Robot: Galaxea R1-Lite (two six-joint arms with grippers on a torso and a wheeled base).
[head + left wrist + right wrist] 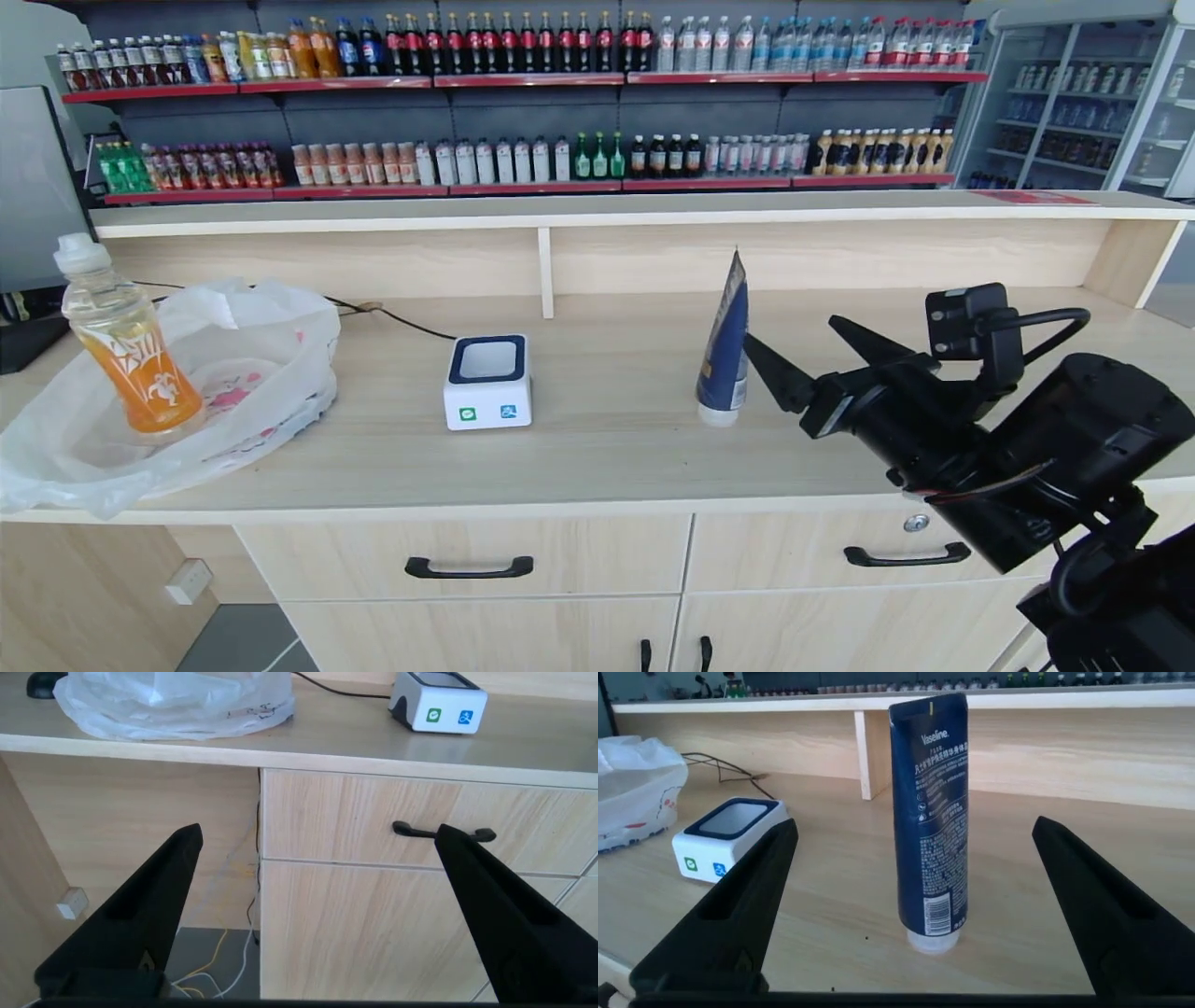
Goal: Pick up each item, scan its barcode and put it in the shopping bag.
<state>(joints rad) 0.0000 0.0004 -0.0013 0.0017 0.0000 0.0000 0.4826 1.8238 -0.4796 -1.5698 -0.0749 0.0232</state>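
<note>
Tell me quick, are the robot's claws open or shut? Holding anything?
Left gripper: open, holding nothing.
Right gripper: open, holding nothing, pointed at the blue tube.

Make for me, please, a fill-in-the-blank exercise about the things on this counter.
1. The bottle in the shopping bag holds an ____ drink.
2. The blue tube stands ____ on its cap.
3. The right end effector, beside the tube, is ____.
Missing words: orange; upright; open.
</note>
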